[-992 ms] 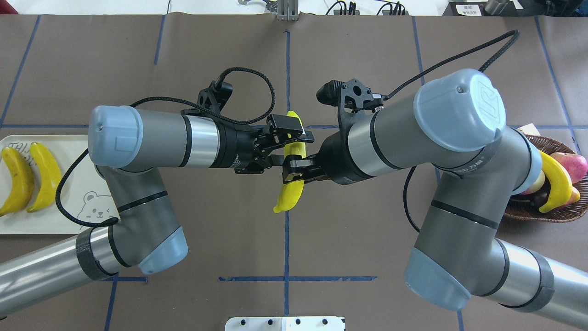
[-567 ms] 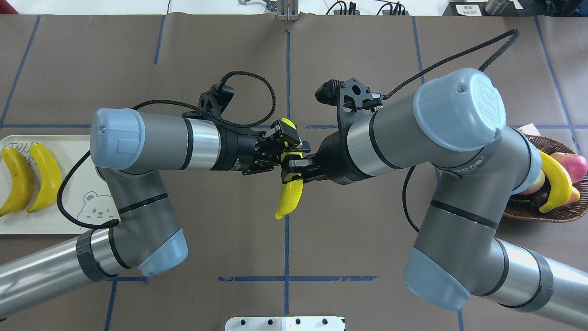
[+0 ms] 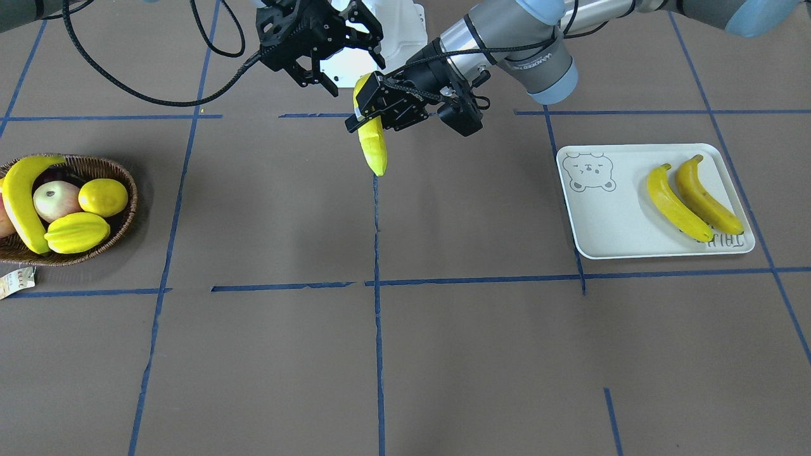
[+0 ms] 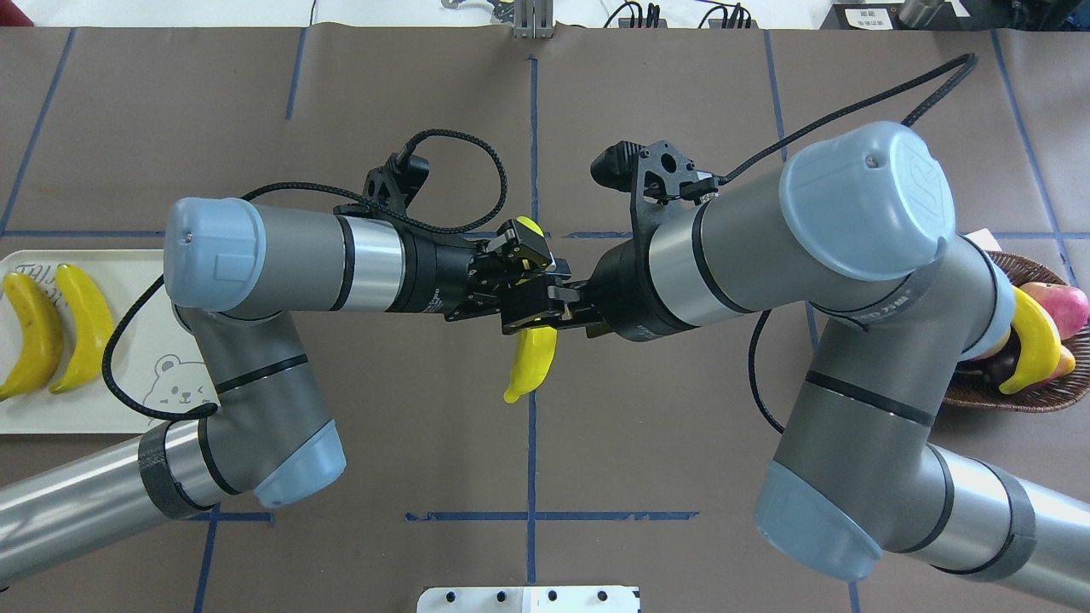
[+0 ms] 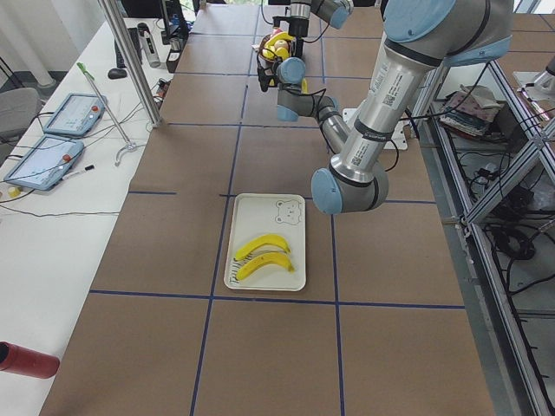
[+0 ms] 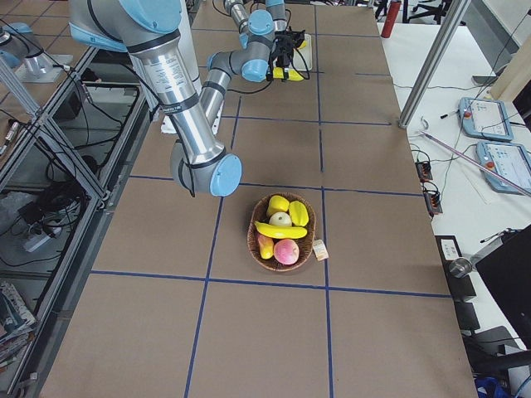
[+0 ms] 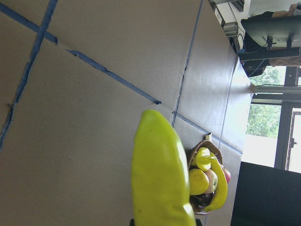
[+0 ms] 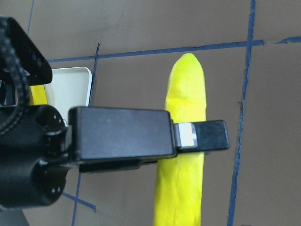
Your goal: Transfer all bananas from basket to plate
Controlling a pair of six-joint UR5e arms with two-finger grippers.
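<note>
My left gripper (image 3: 374, 104) (image 4: 524, 260) is shut on a yellow banana (image 3: 372, 149) (image 4: 530, 362) and holds it above the table's middle. The banana stands in the lower middle of the left wrist view (image 7: 160, 179) and shows under a left finger in the right wrist view (image 8: 181, 188). My right gripper (image 3: 355, 75) (image 4: 553, 311) is open, with its fingers spread by the banana's other end. Two bananas (image 3: 675, 202) (image 4: 30, 336) lie on the bear plate (image 3: 608, 221) (image 4: 128, 400). One banana (image 3: 19, 196) (image 4: 1030, 336) lies in the wicker basket (image 3: 123, 183) (image 4: 996, 396).
The basket also holds a lemon (image 3: 103, 196), a starfruit (image 3: 76, 233) and an apple (image 3: 56, 199); a paper tag (image 3: 16, 282) lies beside it. Both arms meet over the centre line. A white mount (image 4: 528, 598) sits at the near table edge.
The left gripper, open around the banana's end a second ago, has shut on it. The right gripper, which held the banana, has opened and drawn back slightly.
</note>
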